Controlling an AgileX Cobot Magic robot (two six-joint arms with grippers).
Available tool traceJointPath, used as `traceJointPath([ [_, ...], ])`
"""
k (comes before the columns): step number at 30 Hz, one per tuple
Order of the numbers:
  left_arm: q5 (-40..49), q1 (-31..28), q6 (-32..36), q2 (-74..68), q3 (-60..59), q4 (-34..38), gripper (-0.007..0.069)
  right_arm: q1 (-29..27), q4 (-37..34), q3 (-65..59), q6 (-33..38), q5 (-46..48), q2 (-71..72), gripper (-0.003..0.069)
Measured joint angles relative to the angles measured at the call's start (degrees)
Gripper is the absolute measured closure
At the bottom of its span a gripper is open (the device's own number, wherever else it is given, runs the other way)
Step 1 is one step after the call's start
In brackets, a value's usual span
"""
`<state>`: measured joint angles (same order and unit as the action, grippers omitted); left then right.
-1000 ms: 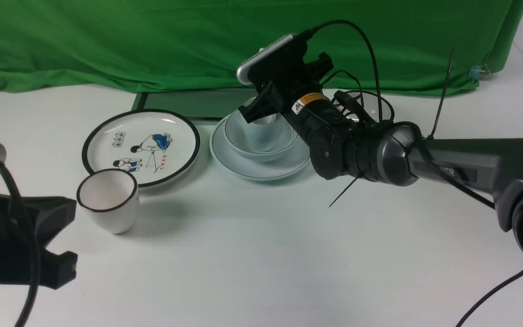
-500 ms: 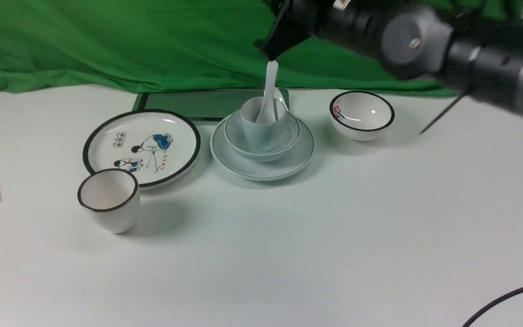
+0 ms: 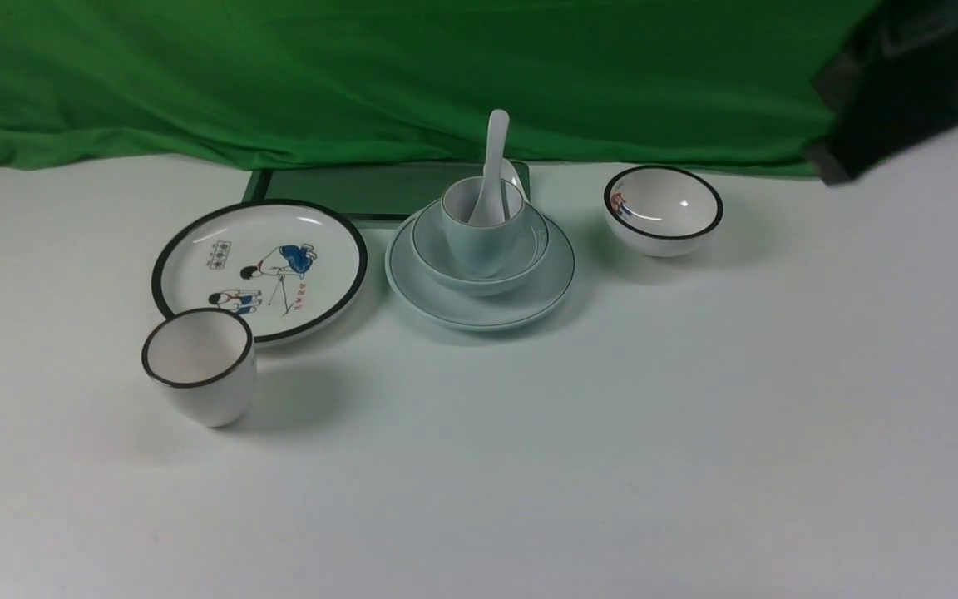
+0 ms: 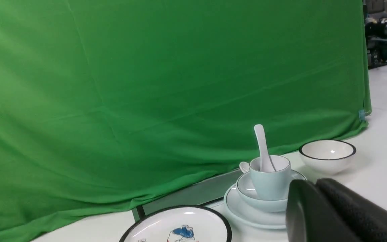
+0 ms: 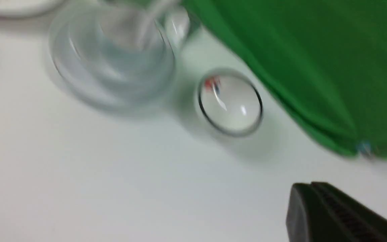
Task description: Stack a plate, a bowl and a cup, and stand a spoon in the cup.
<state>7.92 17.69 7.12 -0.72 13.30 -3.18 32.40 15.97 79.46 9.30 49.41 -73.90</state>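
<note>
In cup [image 3: 483,243], spoon [image 3: 495,166] leans, handle upward.

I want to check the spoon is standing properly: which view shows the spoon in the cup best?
The left wrist view: sharp, side-on, it shows the spoon leaning upright in the cup. The front view shows it clearly too, from higher up. The right wrist view is blurred, its handle cut off.

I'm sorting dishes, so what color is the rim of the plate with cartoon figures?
Black; the plate's rim shows best from the front.
</note>
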Motion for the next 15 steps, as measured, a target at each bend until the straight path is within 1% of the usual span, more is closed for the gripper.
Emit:
traceJointPath([
  [1,0.25,0.0,0.0,-0.21,0.0,-0.08,0.0655,0.0,0.71,-5.81,-1.69,-1.33,3.57,0.0644],
  [5,2.03,0.0,0.0,-0.54,0.0,-0.1,0.0655,0.0,0.92,-24.14,-8.78,-13.37,16.6,0.0644],
  [7,2.44,0.0,0.0,-0.55,0.0,-0.1,0.0655,0.0,0.48,-35.24,-11.49,-22.0,24.7,0.0644],
  [9,2.5,0.0,0.0,-0.55,0.0,-0.1,0.0655,0.0,0.36,-42.14,-12.99,-28.01,29.52,0.0644],
  [10,2.5,0.0,0.0,-0.55,0.0,-0.1,0.0655,0.0,0.2,-48.66,-14.17,-33.22,34.06,0.0644],
  [11,2.5,0.0,0.0,-0.55,0.0,-0.1,0.0655,0.0,0.2,-48.66,-14.31,-34.1,34.06,0.0644],
  [12,2.5,0.0,0.0,-0.55,0.0,-0.1,0.0655,0.0,0.17,-53.77,-14.79,-38.83,37.62,0.0644],
  [13,2.5,0.0,0.05,-0.55,0.0,-0.1,0.0655,0.0,0.12,-59.94,-15.44,-48.14,42.18,0.064],
  [15,2.5,0.0,0.05,-0.55,0.0,-0.1,0.0655,0.0,0.12,-65.98,-15.67,-58.07,45.32,0.0635],
])
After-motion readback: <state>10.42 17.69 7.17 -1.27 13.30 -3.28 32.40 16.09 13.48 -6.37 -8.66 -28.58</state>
